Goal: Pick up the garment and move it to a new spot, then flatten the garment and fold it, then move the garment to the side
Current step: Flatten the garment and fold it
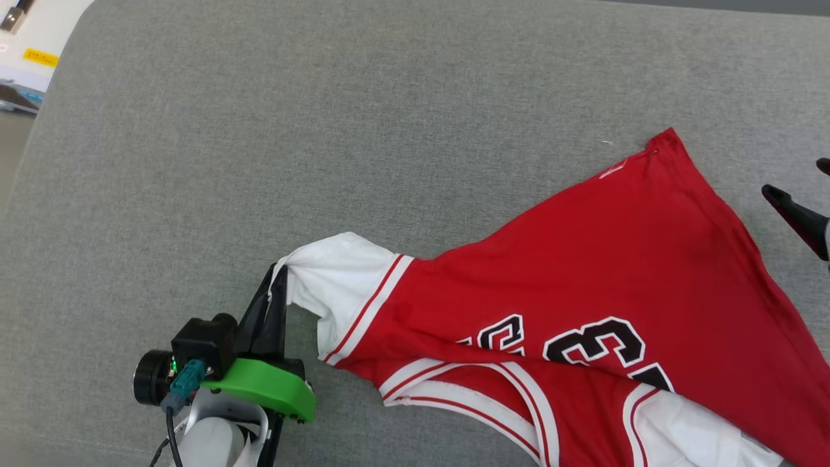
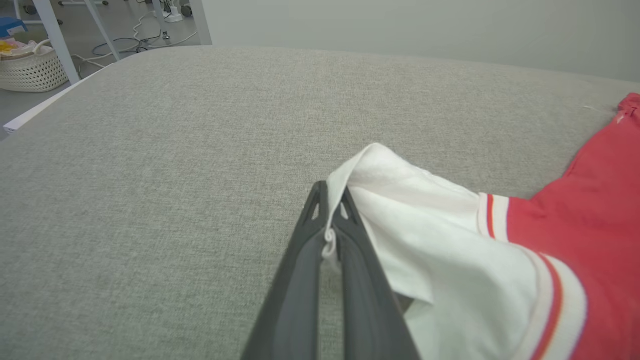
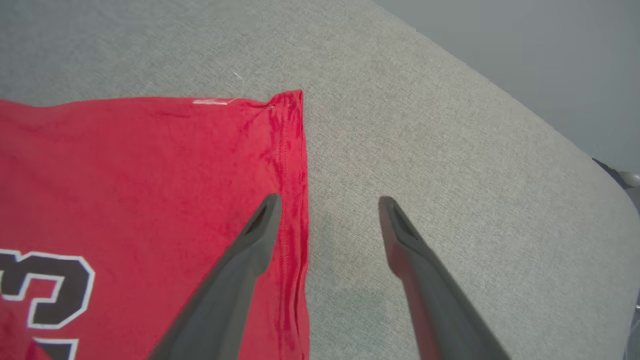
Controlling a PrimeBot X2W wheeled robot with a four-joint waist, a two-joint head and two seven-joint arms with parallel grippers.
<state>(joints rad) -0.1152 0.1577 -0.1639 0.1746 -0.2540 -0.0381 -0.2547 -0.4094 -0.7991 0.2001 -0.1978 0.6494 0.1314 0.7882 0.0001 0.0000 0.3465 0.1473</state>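
1. Nearest us, the left gripper [image 1: 279, 275] is clamped on the edge of the shirt's white sleeve [image 2: 425, 225]. In the left wrist view just a thin fold of fabric sits between the fingertips [image 2: 320, 200].
2. The shirt [image 1: 616, 259] lies slantwise on the grey padded top [image 1: 324, 97], at the right and near side of the head view. The collar end is rumpled and doubled over, and the near part runs out of the pic.
3. Further right, the right gripper [image 3: 330, 202] is spread wide and holds nothing. One finger hangs over the shirt's side hem [image 3: 295, 200], the other over bare padding. We can't tell if either touches.
4. Risks, as we judge them:
   - The pinch on the sleeve is shallow, so a hard pull could slip it free.
   - With the right end loose, a pull from the left alone would prob. drag the whole shirt and bunch it, not flatten it.
   - If the right gripper closes where it is, it may catch just one layer, or miss the hem, because the hem lies close to one finger instead of centred.
   - The doubled collar end could get folded in if it's not spread first.
5. Count: 1 shirt, 2 white sleeves showing, 2 grippers w/ 2 fingers each, 1 padded top. Far off in the left wrist view is 1 pale woven basket [image 2: 30, 70] on the floor.
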